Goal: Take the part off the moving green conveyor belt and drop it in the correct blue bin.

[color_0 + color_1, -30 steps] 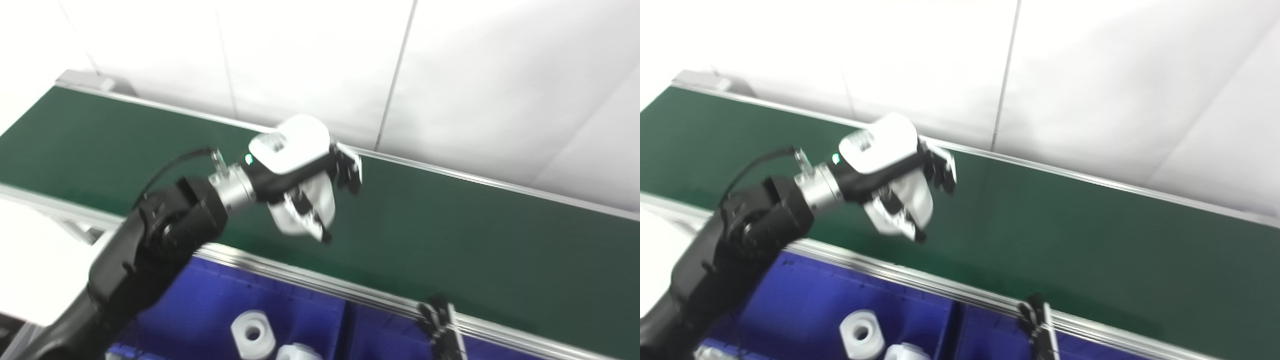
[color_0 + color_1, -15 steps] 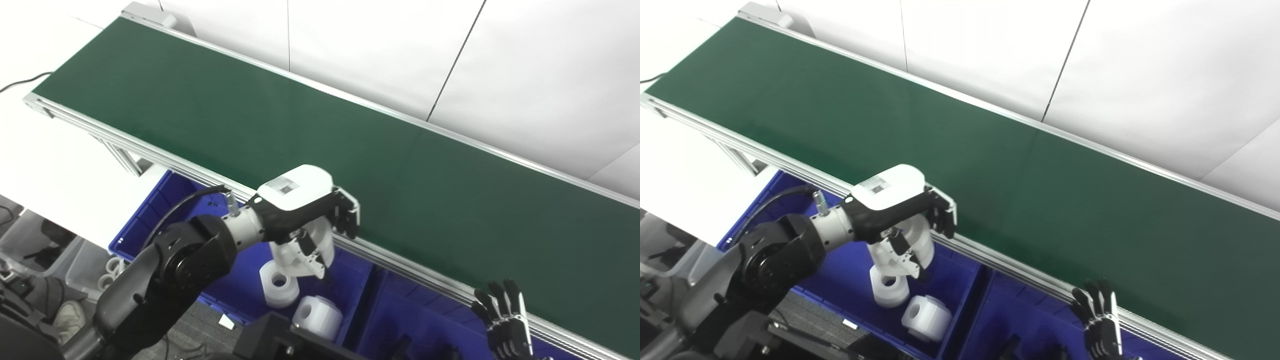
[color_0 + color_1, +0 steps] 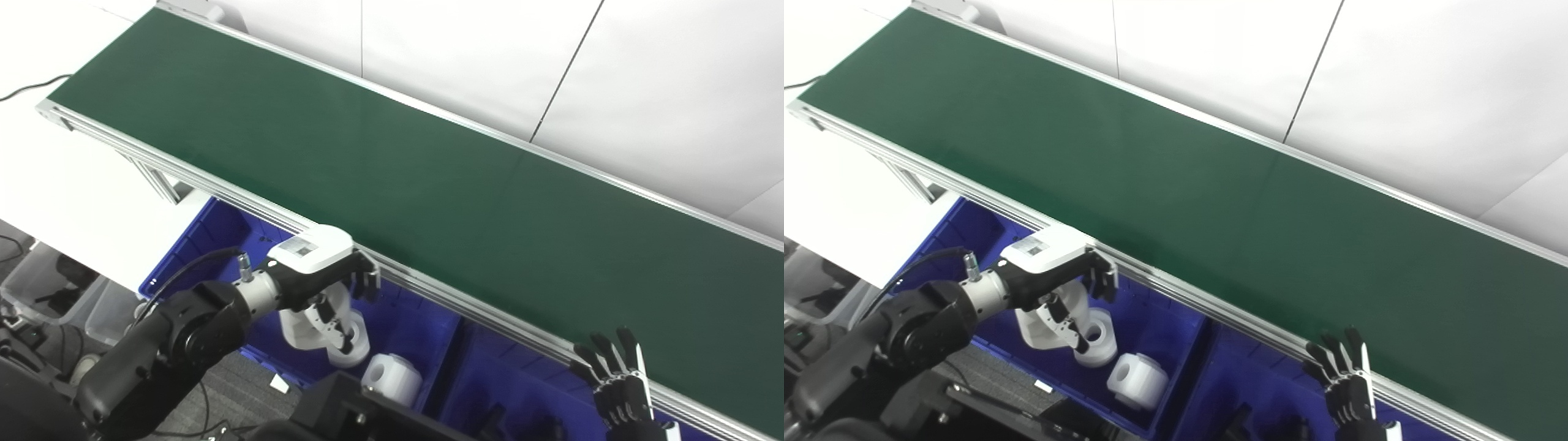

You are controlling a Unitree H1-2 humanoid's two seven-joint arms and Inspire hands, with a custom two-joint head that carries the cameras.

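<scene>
My left hand (image 3: 318,272) hangs just below the near rail of the green conveyor belt (image 3: 429,184), over the left blue bin (image 3: 407,321). It is shut on a white cylindrical part (image 3: 297,321), with the thumb across the part's face. The held part is low inside the bin, right beside a white ring-shaped part (image 3: 1097,344) lying there; I cannot tell whether they touch. Another white part (image 3: 392,376) lies further right in the same bin. My right hand (image 3: 618,383) is at the bottom right by the belt's rail, fingers spread, holding nothing. No part shows on the belt.
A second blue bin (image 3: 490,380) sits to the right of the first, under the aluminium rail (image 3: 465,303). A white table (image 3: 73,177) lies at the left, with clear boxes (image 3: 55,288) on the floor. A white wall runs behind the belt.
The left hand has carried the white part off the belt, over the near rail and down into the left blue bin. The camera shifted too. The right hand has barely moved.
</scene>
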